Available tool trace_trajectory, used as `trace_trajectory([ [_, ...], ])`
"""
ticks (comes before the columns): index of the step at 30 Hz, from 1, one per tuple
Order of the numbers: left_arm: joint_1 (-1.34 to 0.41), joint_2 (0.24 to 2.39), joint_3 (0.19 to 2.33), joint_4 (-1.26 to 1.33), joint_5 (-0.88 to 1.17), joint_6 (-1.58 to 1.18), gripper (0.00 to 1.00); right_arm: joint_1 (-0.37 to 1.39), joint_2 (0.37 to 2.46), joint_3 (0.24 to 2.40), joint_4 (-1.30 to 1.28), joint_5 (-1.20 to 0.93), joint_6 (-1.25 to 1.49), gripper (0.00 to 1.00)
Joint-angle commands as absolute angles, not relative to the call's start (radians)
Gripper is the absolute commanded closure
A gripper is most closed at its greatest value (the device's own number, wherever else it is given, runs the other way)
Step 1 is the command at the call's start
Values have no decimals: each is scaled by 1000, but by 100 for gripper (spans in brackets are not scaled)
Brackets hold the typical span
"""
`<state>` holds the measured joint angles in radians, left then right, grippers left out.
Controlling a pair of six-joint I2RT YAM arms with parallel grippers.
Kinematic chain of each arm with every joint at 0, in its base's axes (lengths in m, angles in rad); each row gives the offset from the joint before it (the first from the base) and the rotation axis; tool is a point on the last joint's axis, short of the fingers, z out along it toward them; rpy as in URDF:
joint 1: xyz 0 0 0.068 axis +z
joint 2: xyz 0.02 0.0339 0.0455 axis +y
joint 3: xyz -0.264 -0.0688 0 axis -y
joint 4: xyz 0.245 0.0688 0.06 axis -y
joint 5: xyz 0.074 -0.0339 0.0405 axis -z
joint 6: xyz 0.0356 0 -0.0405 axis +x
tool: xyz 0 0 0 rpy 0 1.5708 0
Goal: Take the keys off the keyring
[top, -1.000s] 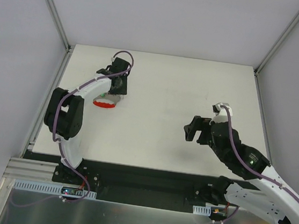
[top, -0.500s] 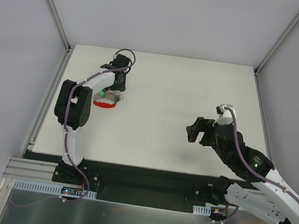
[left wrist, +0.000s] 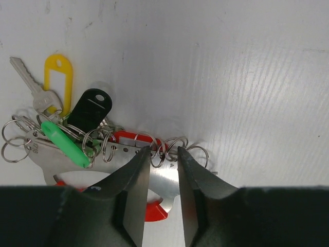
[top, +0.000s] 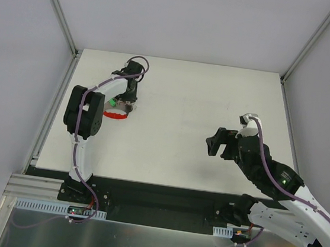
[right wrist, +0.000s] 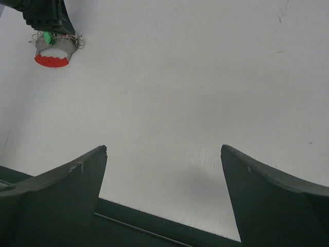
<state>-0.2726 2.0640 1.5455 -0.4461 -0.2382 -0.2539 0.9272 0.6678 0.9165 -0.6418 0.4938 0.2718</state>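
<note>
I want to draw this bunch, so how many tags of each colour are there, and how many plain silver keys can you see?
yellow tag: 1
black tag: 1
green tag: 1
red tag: 1
plain silver key: 1
Total: 5

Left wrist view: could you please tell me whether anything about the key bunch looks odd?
Nothing looks damaged, but the small silvery wire rings lie tangled and overlapping along the flat silvery holder with a red rim, with the green plastic tag across them.
</note>
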Motion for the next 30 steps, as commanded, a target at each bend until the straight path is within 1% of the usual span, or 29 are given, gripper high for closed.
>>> trace_trajectory([
  [1,-258,2072,1583,-472,-203,-236,77,930,667,954,-644,520,265,4],
  [4,-258,2079,1586,-472,-173,-224,84,930,661,957,-646,522,265,4],
  [6,-258,2080,1586,-474,-163,-221,94,931,655,956,-647,523,270,4],
  [8,-258,2076,1580,-482,-138,-227,100,930,649,953,-652,528,275,4],
  [11,-270,2025,1554,-482,-88,-242,100,931,646,948,-655,535,278,4],
  [14,-323,1942,1530,-482,-69,-232,100,931,652,946,-653,532,282,4],
  [16,-386,1866,1506,-482,-61,-232,100,930,658,951,-649,528,281,4],
  [21,-505,1712,1390,-477,50,-273,100,931,661,934,-635,529,279,4],
  [23,-554,1680,1321,-447,104,-291,100,930,660,924,-632,528,282,4],
  [24,-566,1658,1296,-434,168,-291,100,931,661,908,-627,526,293,4],
  [30,-630,1634,1192,-396,198,-308,100,930,667,877,-604,499,327,5],
])
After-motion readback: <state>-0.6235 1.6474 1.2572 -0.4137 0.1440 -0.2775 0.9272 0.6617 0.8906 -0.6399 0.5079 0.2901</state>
